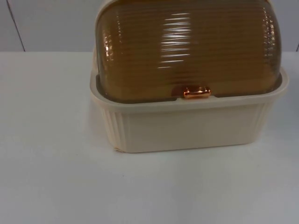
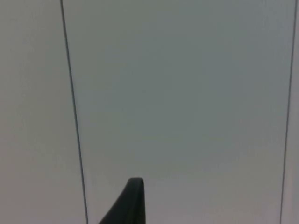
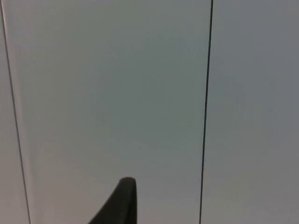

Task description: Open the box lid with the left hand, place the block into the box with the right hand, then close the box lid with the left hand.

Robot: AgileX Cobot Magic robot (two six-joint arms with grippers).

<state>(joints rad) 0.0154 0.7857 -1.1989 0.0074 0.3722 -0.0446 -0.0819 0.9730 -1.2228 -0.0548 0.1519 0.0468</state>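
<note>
Both grippers (left gripper [image 2: 128, 205], right gripper [image 3: 119, 203]) face the partition wall [image 2: 187, 93]; grip probably unreadable.

The left gripper [image 2: 133, 198] shows one black fingertip [image 2: 130, 205] and points at the grey partition wall [image 2: 187, 93], raised off the bench. The right gripper [image 3: 124, 198] is posed the same way, one dark fingertip [image 3: 120, 205] (tapered, slanting) set against that panelled wall; both arms are moving.

black tool tip [image 2: 133, 200] before grey partition wall [image 2: 187, 93]
</note>
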